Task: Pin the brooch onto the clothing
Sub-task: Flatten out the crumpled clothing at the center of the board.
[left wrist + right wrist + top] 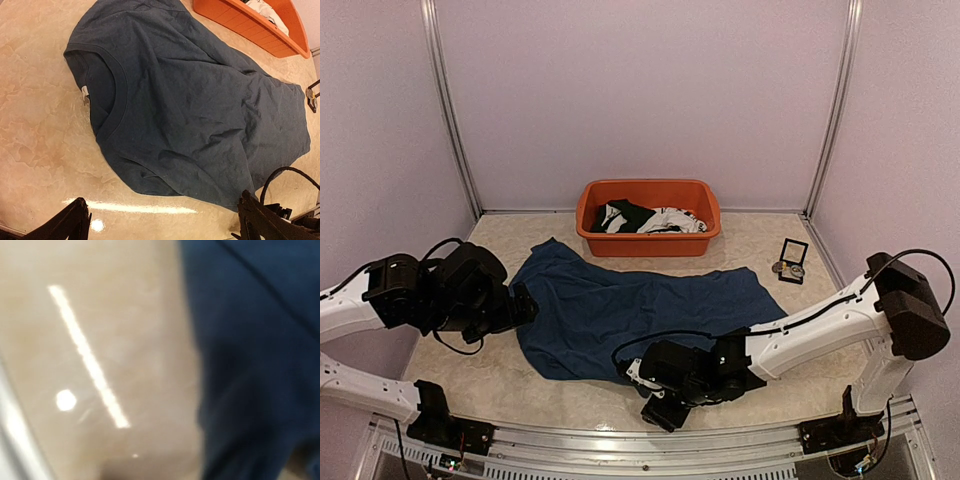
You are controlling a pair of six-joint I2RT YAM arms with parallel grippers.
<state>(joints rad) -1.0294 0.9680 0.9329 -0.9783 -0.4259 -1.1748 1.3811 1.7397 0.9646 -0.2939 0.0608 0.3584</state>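
The clothing (640,310), a dark navy T-shirt, lies spread across the middle of the table, its collar (112,95) toward the left. The brooch (796,270) is a tiny round metallic piece at a small black case (792,258) far right, too small for detail. My left gripper (525,305) hovers at the shirt's left edge, open; its dark fingers (70,222) stand wide apart over bare table. My right gripper (658,395) is low at the shirt's front hem. The right wrist view is blurred, showing only the shirt (255,340) and table, no fingers.
An orange tub (648,215) holding black and white garments stands behind the shirt. Pale walls with metal corner posts enclose the table. A metal rail (620,455) runs along the near edge. A black cable (285,175) loops by the right arm.
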